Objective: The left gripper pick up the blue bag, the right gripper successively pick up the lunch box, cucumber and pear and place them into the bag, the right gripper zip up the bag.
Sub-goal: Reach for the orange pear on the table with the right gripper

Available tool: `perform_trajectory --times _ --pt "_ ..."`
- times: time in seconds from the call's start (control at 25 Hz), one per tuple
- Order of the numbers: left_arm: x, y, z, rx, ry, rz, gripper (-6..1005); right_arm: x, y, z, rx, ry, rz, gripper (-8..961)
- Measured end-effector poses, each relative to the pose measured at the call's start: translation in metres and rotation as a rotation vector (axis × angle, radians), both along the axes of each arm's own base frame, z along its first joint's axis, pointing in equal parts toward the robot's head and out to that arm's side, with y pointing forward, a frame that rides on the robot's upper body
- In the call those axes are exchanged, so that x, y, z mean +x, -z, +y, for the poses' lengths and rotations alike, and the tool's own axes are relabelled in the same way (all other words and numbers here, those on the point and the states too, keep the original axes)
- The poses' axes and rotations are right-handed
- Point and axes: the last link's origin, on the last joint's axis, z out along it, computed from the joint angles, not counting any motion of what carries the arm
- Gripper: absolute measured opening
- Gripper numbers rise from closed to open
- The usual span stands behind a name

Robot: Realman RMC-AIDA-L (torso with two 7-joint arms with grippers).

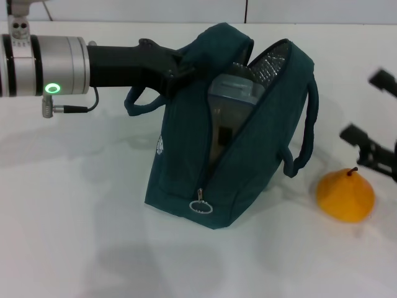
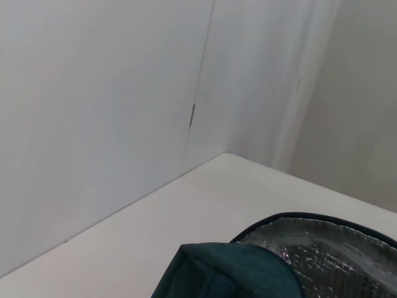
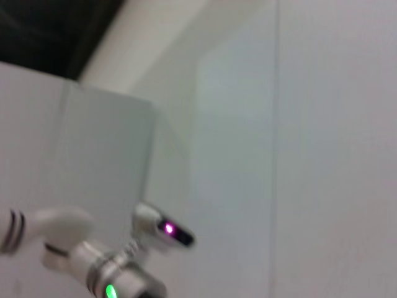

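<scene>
Left end effector (image 1: 180, 67) clamped shut; right end effector (image 1: 372, 133) (blurred) seemingly open.

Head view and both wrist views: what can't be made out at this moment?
- Left claw: tips buried in the blue bag fabric, head view.
- Right claw: cut off by the head view's edge, blurred.
- Bag contents: only a grey box top shows; cucumber unseen.
- Pear: absent from both wrist views.
</scene>
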Motion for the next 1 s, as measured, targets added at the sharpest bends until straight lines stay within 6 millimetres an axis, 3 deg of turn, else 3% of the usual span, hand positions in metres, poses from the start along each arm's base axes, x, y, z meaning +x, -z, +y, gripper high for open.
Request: perform_trajectory --times 0.24,0.44,1.0 --pt "0.001 0.002 0.002 0.002 0.0 0.006 44 0.036 0.014 -0.041 0.167 0.124 0.004 873" --pt "0.002 0.005 0.002 -0.009 0.001 0.005 44 0.053 0.022 -0.061 0.203 0.267 0.002 867" --pt "0.0 0.007 0.003 -0.005 -0.001 0.008 43 0.068 0.037 -0.052 0.085 0.393 -0.058 815"
